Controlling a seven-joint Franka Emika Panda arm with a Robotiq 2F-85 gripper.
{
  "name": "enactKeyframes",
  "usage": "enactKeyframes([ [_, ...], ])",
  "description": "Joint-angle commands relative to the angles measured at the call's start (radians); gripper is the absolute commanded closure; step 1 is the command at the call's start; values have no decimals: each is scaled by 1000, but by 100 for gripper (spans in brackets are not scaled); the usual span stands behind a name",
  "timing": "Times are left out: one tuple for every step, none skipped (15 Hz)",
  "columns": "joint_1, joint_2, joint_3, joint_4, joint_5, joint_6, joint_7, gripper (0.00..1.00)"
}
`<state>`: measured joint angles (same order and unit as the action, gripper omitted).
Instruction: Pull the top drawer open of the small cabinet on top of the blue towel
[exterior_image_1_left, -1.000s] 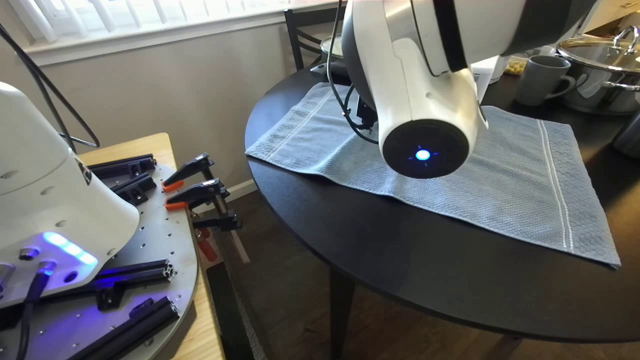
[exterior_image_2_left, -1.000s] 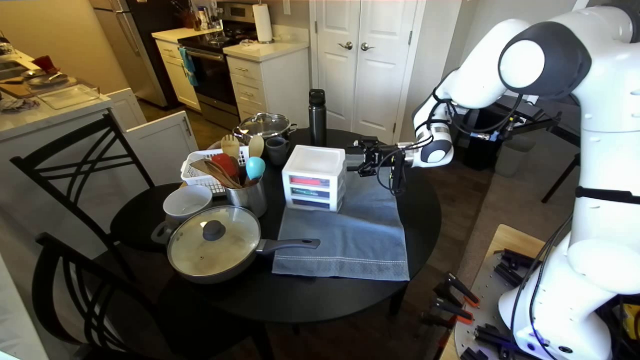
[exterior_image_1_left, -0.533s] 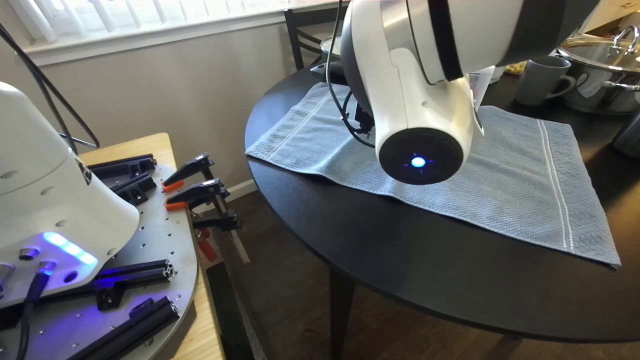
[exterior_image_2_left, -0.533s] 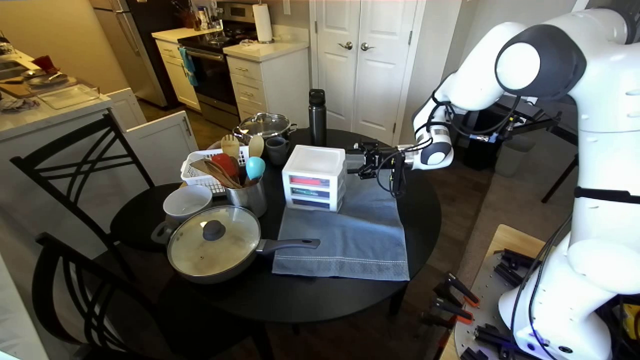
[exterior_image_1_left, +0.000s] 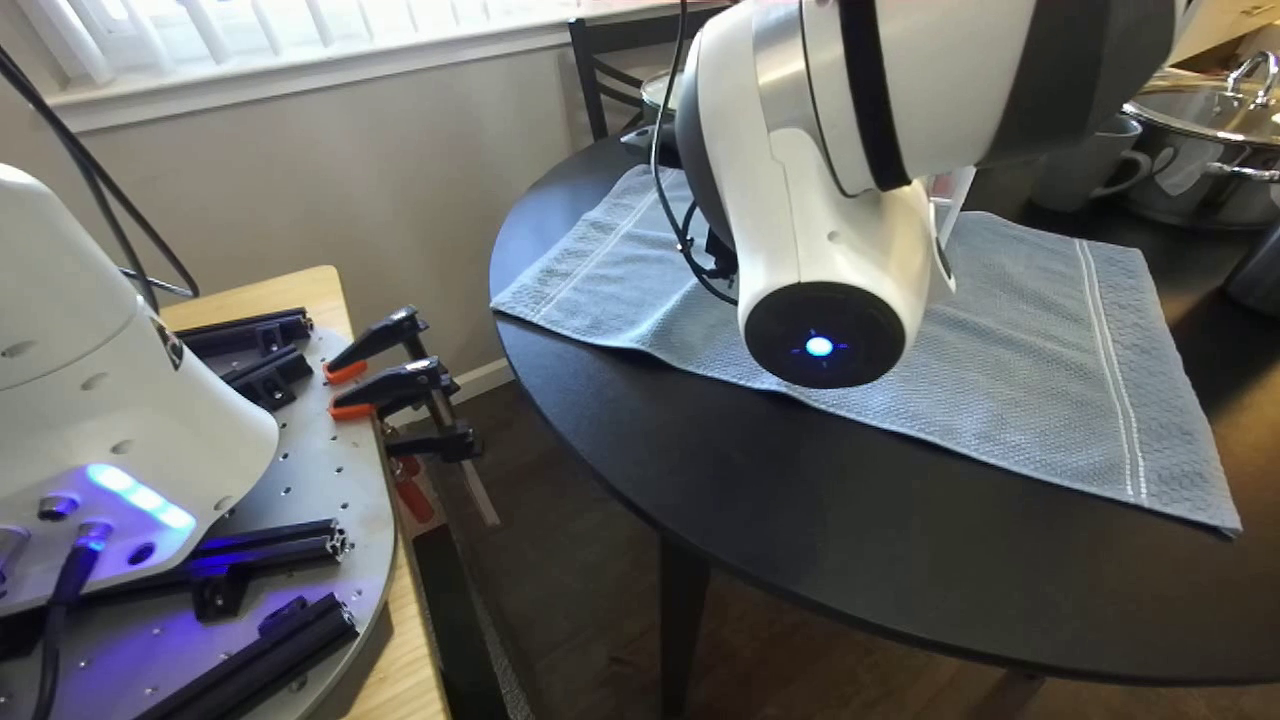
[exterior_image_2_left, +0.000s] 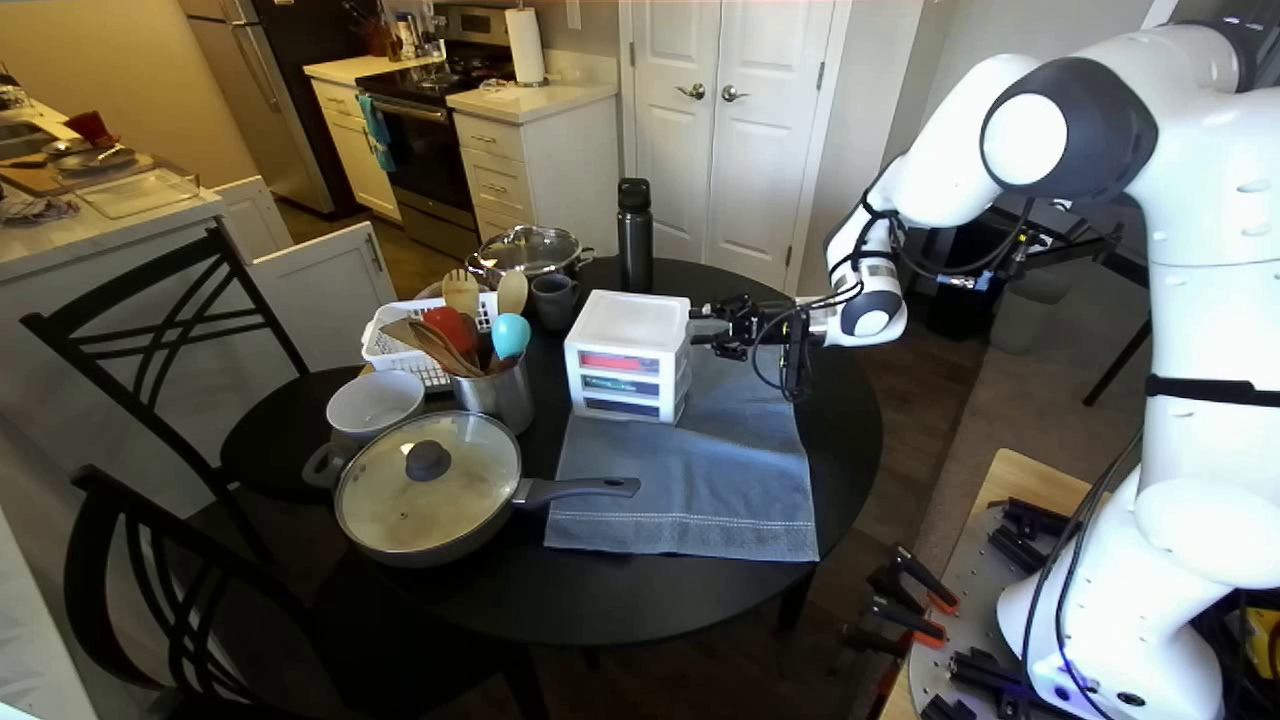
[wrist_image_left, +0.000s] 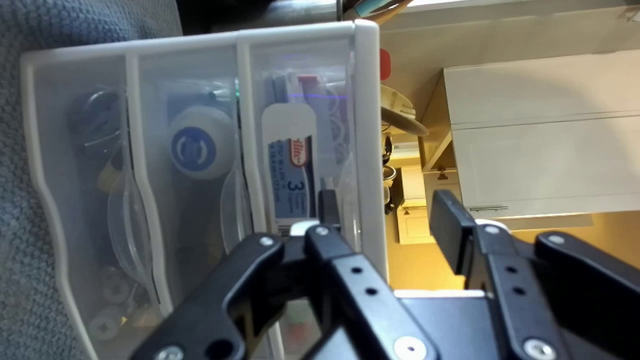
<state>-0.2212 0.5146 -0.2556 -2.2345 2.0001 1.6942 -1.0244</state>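
Note:
The small cabinet, boxy and translucent white, stands on the blue towel. Only its corner shows past the arm in an exterior view. Its top drawer, the rightmost compartment in the wrist view, sits flush in the frame and holds a small box. My gripper is at the drawer front with its jaws partly apart. One finger lies over the top drawer; the other finger is out past the cabinet's top edge. The clear handle lip lies between them, with no visible contact.
On the black table a lidded frying pan points its handle at the towel. A utensil holder, white basket, grey mug, dark bottle and lidded pot stand behind and beside the cabinet.
The arm's wrist has sunk slightly, and the gripper's fingers stand closer together than before at the cabinet's drawer side. The cabinet and towel have not moved.

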Motion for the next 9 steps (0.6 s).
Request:
enactKeyframes([
  [-12,11,-1,-7,33,-34,-28,80],
  [-13,15,-2,-7,33,-36,-29,85],
  [-14,18,-3,-9,35,-37,-29,91],
  [-17,21,-4,-11,38,-39,-29,97],
  [-19,24,-6,-13,41,-41,-29,99],
  [-21,27,-8,-14,43,-42,-29,100],
  [-22,29,-10,-14,44,-49,-33,100],
  [-22,31,-11,-14,42,-52,-40,98],
  [-22,32,-11,-13,40,-55,-43,97],
])
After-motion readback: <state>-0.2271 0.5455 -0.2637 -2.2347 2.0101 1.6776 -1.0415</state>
